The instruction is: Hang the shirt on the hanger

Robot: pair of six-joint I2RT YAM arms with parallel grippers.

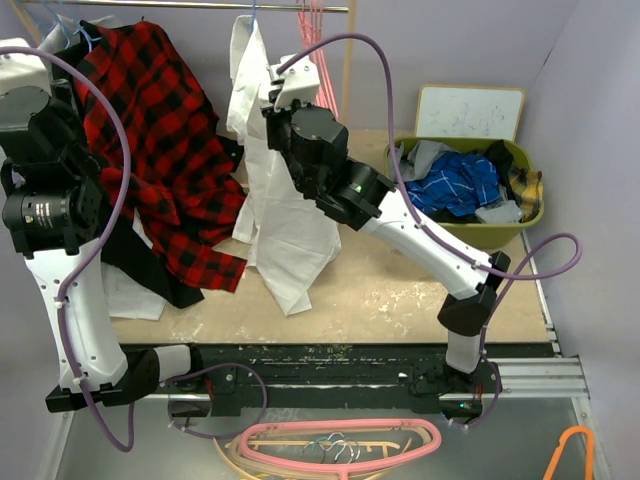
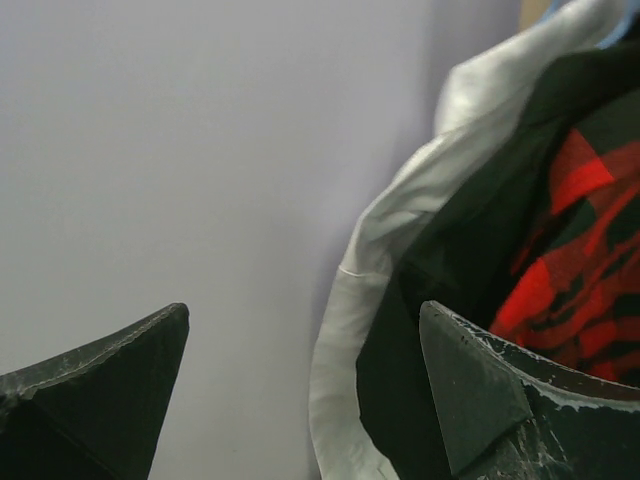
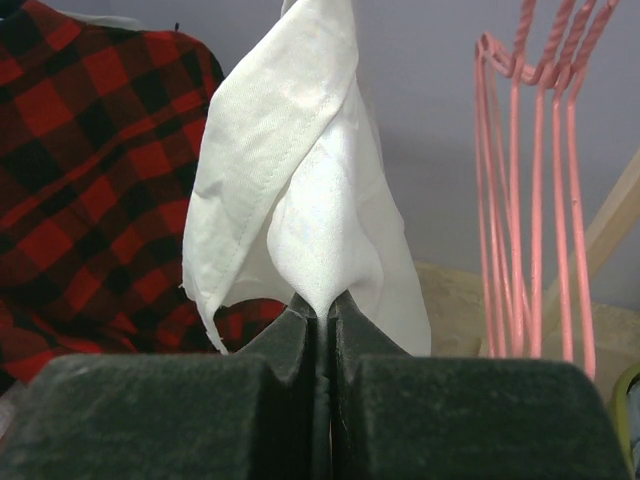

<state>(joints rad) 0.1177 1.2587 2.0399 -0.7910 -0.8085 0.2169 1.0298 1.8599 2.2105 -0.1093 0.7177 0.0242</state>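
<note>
The white shirt (image 1: 285,215) hangs in long folds from the rail at the top centre, down to the table. A thin light-blue hanger hook (image 1: 253,14) shows just above it; the rest of the hanger is hidden by cloth. My right gripper (image 1: 273,92) is shut on a fold of the shirt near its top. In the right wrist view the jaws (image 3: 322,305) pinch the white cloth (image 3: 300,170). My left gripper (image 2: 300,315) is open and empty, raised at the far left (image 1: 25,70) beside the plaid shirt.
A red-and-black plaid shirt (image 1: 160,150) hangs left of the white shirt, with a white cloth edge (image 2: 370,280) beside it. Pink hangers (image 3: 530,200) hang on the rail. A green basket (image 1: 535,222) holds a blue checked garment (image 1: 460,180). More hangers (image 1: 340,442) lie below the table's front edge.
</note>
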